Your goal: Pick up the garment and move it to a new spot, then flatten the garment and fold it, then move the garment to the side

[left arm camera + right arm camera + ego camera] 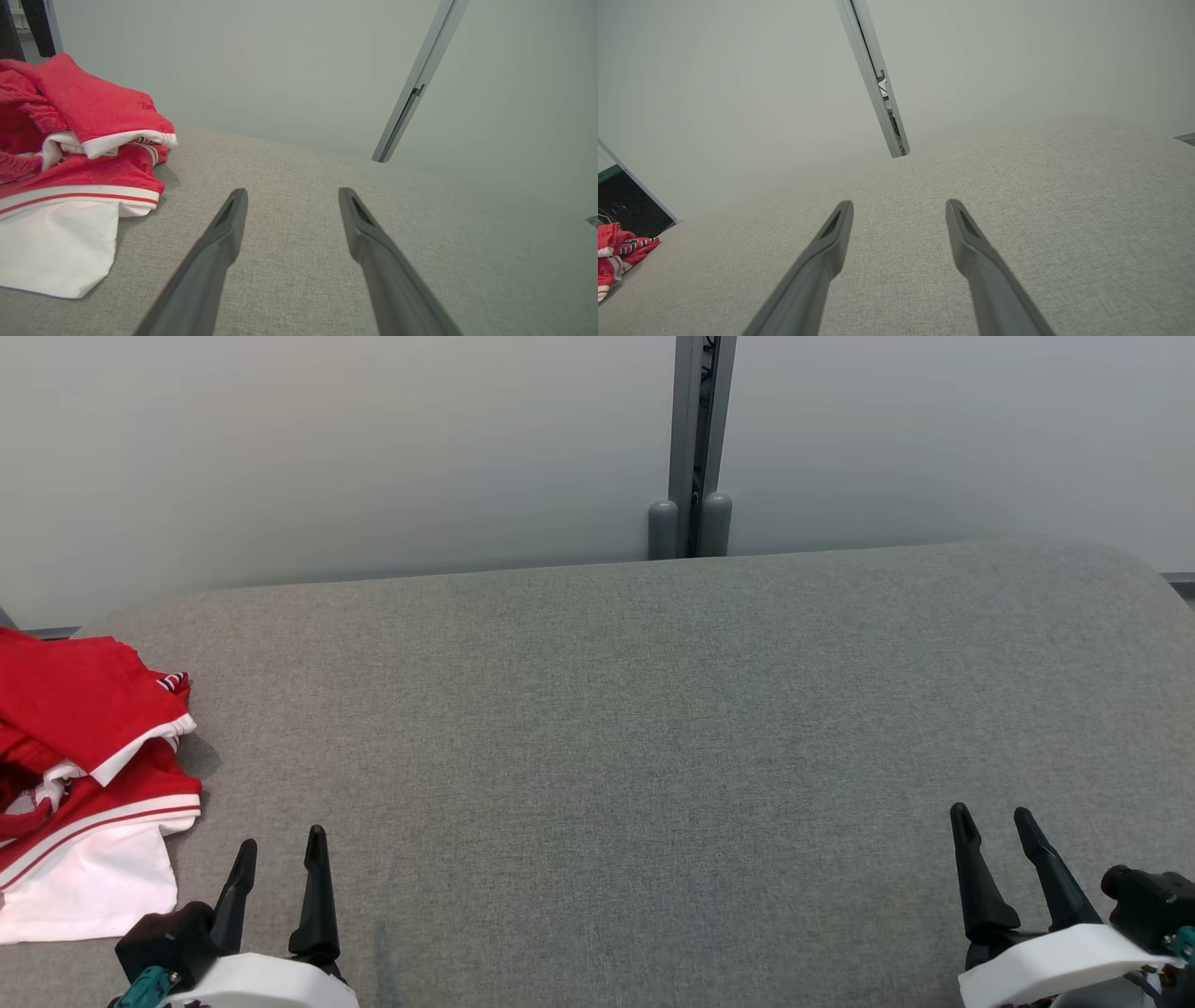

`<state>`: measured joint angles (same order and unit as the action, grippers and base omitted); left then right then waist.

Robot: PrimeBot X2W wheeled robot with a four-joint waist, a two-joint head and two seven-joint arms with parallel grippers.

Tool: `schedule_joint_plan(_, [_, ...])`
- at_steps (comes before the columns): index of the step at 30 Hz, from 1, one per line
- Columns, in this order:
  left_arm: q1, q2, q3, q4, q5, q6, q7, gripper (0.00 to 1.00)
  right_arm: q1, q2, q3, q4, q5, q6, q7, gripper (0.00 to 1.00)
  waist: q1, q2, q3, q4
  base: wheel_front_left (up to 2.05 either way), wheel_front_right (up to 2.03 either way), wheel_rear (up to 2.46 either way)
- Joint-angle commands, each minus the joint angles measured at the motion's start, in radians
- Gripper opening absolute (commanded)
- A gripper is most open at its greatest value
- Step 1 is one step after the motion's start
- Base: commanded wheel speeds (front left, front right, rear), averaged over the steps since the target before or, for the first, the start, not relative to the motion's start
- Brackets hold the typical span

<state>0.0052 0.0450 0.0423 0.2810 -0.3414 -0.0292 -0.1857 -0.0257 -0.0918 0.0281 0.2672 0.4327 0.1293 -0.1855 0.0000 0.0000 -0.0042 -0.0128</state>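
Crumpled red fabric garment (84, 784), white-banded with white panel, heaped on grey fabric-covered bench (607, 728) just left of left hand (282, 838), well apart from right hand (991, 810); both hands released, empty.

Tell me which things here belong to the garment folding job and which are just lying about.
For the job: red and white garment, crumpled; grey fabric surface under it.
Just there: grey wall post; pale wall panels.

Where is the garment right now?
Head view: the garment lies crumpled at the far left of the grey surface, just left of the left tool.
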Motion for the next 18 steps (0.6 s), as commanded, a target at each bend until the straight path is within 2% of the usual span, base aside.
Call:
schedule_joint_plan(1, [0.001, 0.008, 0.003, -0.005, 0.026, 0.005, -0.009, 1.00, 0.003, -0.009, -0.001, -0.004, -0.023, 0.002, -0.009, 1.00, 0.0000, 0.0000, 0.000, 0.000, 0.00, 0.00, 0.00])
schedule_joint_plan(18, [0.022, 0.008, 0.006, 0.002, 0.172, 0.008, -0.045, 1.00, 0.014, -0.001, -0.014, 0.004, -0.170, 0.002, -0.046, 1.00, 0.0000, 0.0000, -0.009, -0.007, 0.00, 0.00, 0.00])
